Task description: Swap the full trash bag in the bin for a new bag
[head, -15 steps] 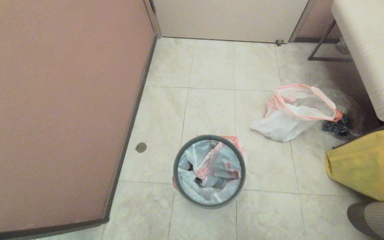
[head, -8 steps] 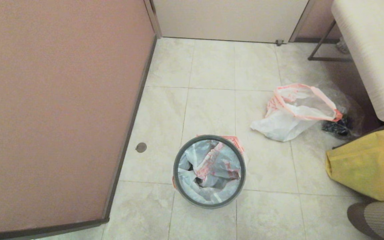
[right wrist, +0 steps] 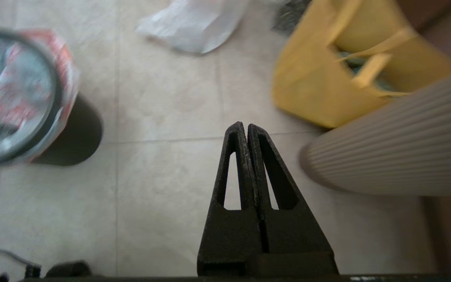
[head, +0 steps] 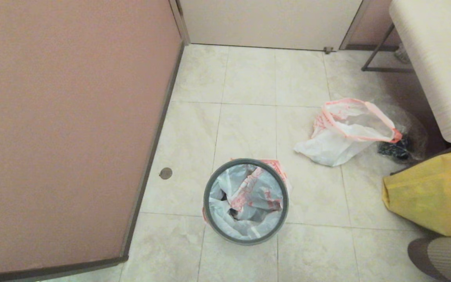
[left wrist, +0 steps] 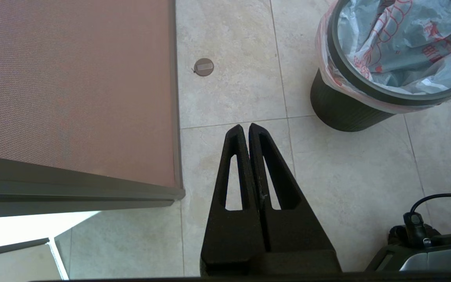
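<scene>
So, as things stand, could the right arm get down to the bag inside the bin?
Probably yes. The right end effector hangs shut over bare floor beside the bin, and nothing lies between them. The full trash bag sits open-topped inside the grey hoop, which pins its rim.

Head view: high vantage, facing forward and steeply down onto the tiled floor [head: 249,129], taking in the bin [head: 246,201] at lower centre. Left wrist view: above the bin's rim, looking down, sighting along the left gripper [left wrist: 245,127]; the bin [left wrist: 347,113] sits near, at the frame's edge. Right wrist view: equally high, sighting along the right gripper [right wrist: 243,125]. All three views share the bin [right wrist: 73,133]; head and right wrist views also share the yellow bag [head: 429,199] [right wrist: 311,78].
</scene>
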